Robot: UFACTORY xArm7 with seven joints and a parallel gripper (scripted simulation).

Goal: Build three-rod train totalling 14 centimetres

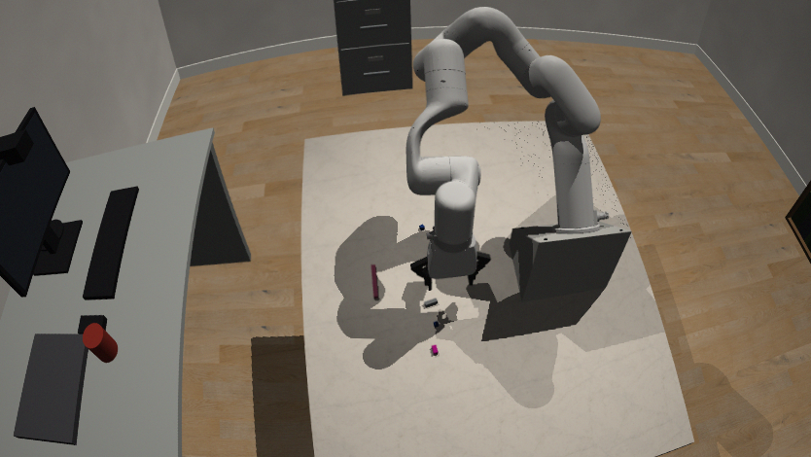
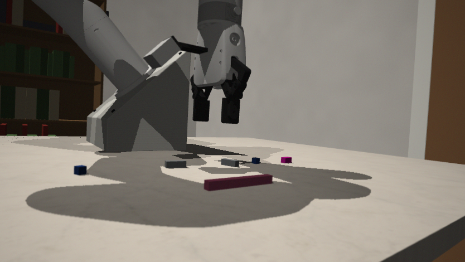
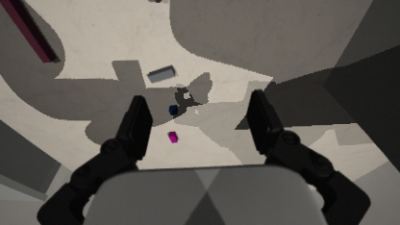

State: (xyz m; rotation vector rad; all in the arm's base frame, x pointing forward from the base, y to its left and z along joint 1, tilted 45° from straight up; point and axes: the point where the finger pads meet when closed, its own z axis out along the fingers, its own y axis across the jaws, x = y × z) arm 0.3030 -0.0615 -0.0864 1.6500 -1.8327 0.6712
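My gripper [image 1: 449, 285] [image 2: 215, 121] [image 3: 198, 105] is open and empty, high above the table. A long dark-pink rod [image 1: 374, 282] [image 2: 238, 182] [image 3: 29, 31] lies alone, left of the gripper in the top view. A grey rod [image 1: 430, 302] [image 2: 229, 162] [image 3: 162, 74] lies turned aslant to it. A second grey rod [image 2: 175, 164] shows in the exterior view; the gripper hides it in the top view. One blue rod [image 1: 436, 324] [image 2: 255, 160] [image 3: 173, 110] lies between the first grey rod and a magenta rod [image 1: 435, 349] [image 2: 286, 159] [image 3: 173, 137]. Another blue rod [image 1: 421, 227] [image 2: 80, 169] lies far apart. No rods touch.
The arm's base block [image 1: 567, 266] [image 2: 146, 120] stands on the pale table top [image 1: 363, 414] [image 2: 97, 243], right of the rods in the top view. Arm shadows cross the rod area. A separate desk [image 1: 141, 317] stands to the left. A dark bit shows at the wrist view's top edge, too cut off to name.
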